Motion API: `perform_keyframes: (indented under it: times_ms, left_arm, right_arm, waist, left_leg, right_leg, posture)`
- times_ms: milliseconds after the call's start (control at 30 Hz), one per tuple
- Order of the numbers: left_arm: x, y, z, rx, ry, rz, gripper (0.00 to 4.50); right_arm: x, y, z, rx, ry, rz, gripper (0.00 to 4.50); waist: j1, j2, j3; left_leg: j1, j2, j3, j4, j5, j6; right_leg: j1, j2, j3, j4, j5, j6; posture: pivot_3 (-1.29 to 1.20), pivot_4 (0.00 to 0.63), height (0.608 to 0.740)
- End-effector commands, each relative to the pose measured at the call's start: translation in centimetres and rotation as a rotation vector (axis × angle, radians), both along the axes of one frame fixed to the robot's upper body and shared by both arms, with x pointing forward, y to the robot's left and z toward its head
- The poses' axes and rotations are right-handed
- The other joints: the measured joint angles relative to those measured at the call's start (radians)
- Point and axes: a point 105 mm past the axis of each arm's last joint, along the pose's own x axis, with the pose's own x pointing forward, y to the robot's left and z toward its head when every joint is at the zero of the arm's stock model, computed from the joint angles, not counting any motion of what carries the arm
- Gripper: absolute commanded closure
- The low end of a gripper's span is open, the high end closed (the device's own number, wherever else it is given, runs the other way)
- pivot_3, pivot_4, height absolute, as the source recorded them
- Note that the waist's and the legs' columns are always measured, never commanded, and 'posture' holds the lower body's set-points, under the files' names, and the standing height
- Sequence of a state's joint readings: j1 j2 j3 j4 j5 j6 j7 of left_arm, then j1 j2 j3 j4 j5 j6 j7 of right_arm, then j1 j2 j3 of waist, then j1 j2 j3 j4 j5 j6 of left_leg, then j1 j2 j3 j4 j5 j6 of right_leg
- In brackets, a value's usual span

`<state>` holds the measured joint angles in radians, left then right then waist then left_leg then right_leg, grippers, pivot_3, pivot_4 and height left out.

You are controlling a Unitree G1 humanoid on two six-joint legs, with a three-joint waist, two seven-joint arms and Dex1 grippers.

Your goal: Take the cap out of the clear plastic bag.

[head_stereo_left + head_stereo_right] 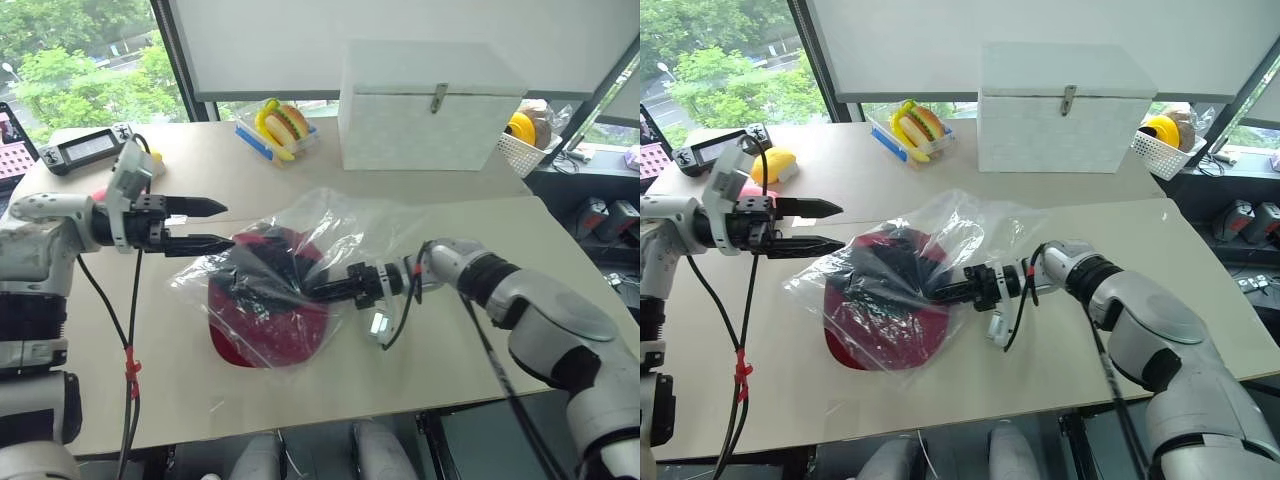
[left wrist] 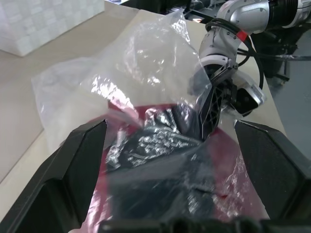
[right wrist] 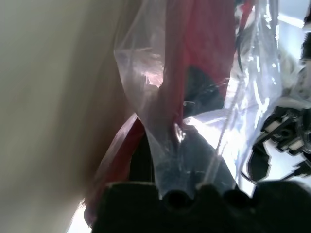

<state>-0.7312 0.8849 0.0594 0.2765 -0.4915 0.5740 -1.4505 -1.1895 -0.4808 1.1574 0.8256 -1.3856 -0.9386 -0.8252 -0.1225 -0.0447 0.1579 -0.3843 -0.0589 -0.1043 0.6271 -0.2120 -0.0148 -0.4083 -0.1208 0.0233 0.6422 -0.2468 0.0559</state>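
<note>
**Pulling at the bag, cap not out yet**

In the middle of the bench [image 1: 420,350], the right pincer [image 1: 318,289] is poking into the side of the clear plastic bag [image 1: 330,225]. Its two black fingers are lying close together with bag film bunched around them, but I cannot tell if they are squeezing the film or letting it go. The left pincer [image 1: 205,225] is hanging just beside the bag's other end, near the cap. Its fingers are spread wide and are holding nothing.

The cap [image 1: 270,330] is lying on the bench, mostly inside the bag. Its red edge nearest the robot looks like it is peeking out from under the film.

I think the robot is at the step of holding the bag with one arm so the other can reach the cap. Next, the open left pincer likely needs to go in, pinch the cap and pull it away while the bag is kept back.

Counting: one cap, one bag, two pincers. Farther back are one white box [image 1: 430,105], one tray of toy food [image 1: 278,128] and one small white basket [image 1: 525,150].
</note>
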Motion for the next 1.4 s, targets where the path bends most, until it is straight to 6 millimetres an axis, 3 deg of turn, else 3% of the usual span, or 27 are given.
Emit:
perform_keyframes:
  times_ms: [33,267,300,467,600,667,800,933,1000,1033,1167,1300,1400]
  left_arm:
    - [0.4,-0.4,0.6,0.002,-0.040,-0.011,0.00]
    - [0.9,-1.3,0.2,-0.004,-0.034,-0.038,0.00]
    - [0.9,-1.4,0.2,-0.006,-0.033,-0.041,0.00]
    - [1.1,-1.9,0.0,-0.013,-0.028,-0.054,0.00]
    - [1.2,-2.2,-0.3,-0.014,-0.025,-0.062,0.00]
    - [1.3,-2.4,-0.5,-0.016,-0.022,-0.066,0.00]
    - [1.4,-2.7,-0.7,-0.021,-0.017,-0.068,0.00]
    - [1.7,-3.1,-1.1,-0.033,-0.013,-0.067,0.00]
    - [1.7,-3.2,-1.2,-0.035,-0.011,-0.069,0.00]
    - [1.7,-3.2,-1.3,-0.028,-0.010,-0.074,0.00]
    - [1.3,-2.9,-1.3,0.010,-0.008,-0.095,0.00]
    - [1.0,-0.7,-1.7,0.182,-0.045,-0.104,0.00]
    - [1.0,0.4,-1.4,0.216,-0.048,-0.095,0.00]
  right_arm:
    - [-0.4,1.2,0.4,0.001,0.093,-0.039,2.59]
    - [1.6,-0.7,-0.3,-0.094,0.065,-0.195,0.22]
    - [2.1,-1.4,-0.8,-0.129,0.061,-0.230,0.10]
    - [5.4,-5.7,-0.5,-0.229,0.044,-0.473,0.10]
    - [7.1,-9.3,2.5,-0.157,0.118,-0.664,0.10]
    - [7.7,-12.8,3.7,-0.147,0.180,-0.812,0.10]
    - [6.5,-17.0,4.2,-0.152,0.311,-0.956,0.10]
    - [3.7,-21.0,3.9,-0.111,0.523,-1.140,0.10]
    - [2.4,-21.1,4.7,0.023,0.682,-1.212,0.10]
    - [1.3,-20.1,6.1,0.187,0.838,-1.210,0.10]
    - [-4.2,-15.2,9.6,0.451,1.323,-1.032,0.10]
    - [-10.0,-9.1,12.5,0.622,1.791,-0.653,0.10]
    - [-10.8,-7.9,13.4,0.755,1.988,-0.559,0.10]
  waist:
    - [0.000,0.001,0.001]
    - [0.007,0.003,0.003]
    - [0.007,0.003,0.003]
    - [0.015,0.004,0.004]
    - [0.043,0.007,0.006]
    - [0.051,0.008,0.006]
    - [0.053,0.010,0.010]
    - [0.050,0.011,0.012]
    - [0.052,0.012,0.012]
    - [0.053,0.011,0.012]
    - [0.050,0.013,0.013]
    - [0.057,0.012,0.013]
    - [0.072,0.011,0.013]
  left_leg:
    - [0.000,0.000,0.000,0.000,0.000,0.000]
    - [0.000,-0.001,-0.001,0.005,0.000,0.000]
    - [0.000,-0.001,-0.001,0.005,0.000,0.000]
    - [0.003,0.000,-0.001,0.006,0.001,-0.001]
    - [0.005,-0.001,0.001,0.008,0.001,-0.001]
    - [0.000,-0.001,0.001,0.010,0.001,-0.001]
    - [-0.005,-0.001,0.001,0.013,0.000,0.000]
    - [-0.007,0.000,0.002,0.014,-0.002,0.003]
    - [-0.007,0.000,0.003,0.015,-0.002,0.003]
    - [-0.007,0.000,0.003,0.015,-0.002,0.003]
    - [-0.006,0.003,0.001,0.017,-0.002,0.003]
    - [-0.005,0.005,-0.001,0.017,-0.002,0.003]
    - [-0.005,0.006,-0.001,0.017,-0.002,0.003]
  right_leg:
    - [0.000,0.000,0.000,0.000,0.000,0.000]
    - [-0.001,0.001,0.004,0.005,0.000,0.000]
    - [-0.001,0.001,0.005,0.005,0.000,0.000]
    - [0.001,0.006,0.012,0.006,0.001,-0.002]
    - [0.006,0.008,0.017,0.005,0.001,-0.002]
    - [0.004,0.009,0.017,0.004,0.001,-0.002]
    - [0.002,0.009,0.017,0.003,0.001,-0.002]
    - [0.002,0.009,0.018,0.002,0.001,-0.001]
    - [0.002,0.009,0.018,0.002,0.001,-0.001]
    - [0.003,0.009,0.018,0.002,0.000,-0.001]
    - [0.003,0.010,0.021,0.005,0.000,-0.001]
    - [0.005,0.010,0.020,0.004,0.000,0.001]
    - [0.005,0.008,0.019,0.003,0.000,0.001]
  posture:
    - [0.00,0.150,0.740]
    - [0.00,0.150,0.740]
    - [0.00,0.150,0.740]
    - [0.00,0.150,0.740]
    - [0.00,0.150,0.740]
    - [0.00,0.150,0.740]
    - [0.00,0.150,0.740]
    - [0.00,0.150,0.740]
    - [0.00,0.150,0.740]
    - [0.00,0.150,0.740]
    - [0.00,0.150,0.740]
    - [0.00,0.150,0.740]
    - [0.00,0.150,0.740]
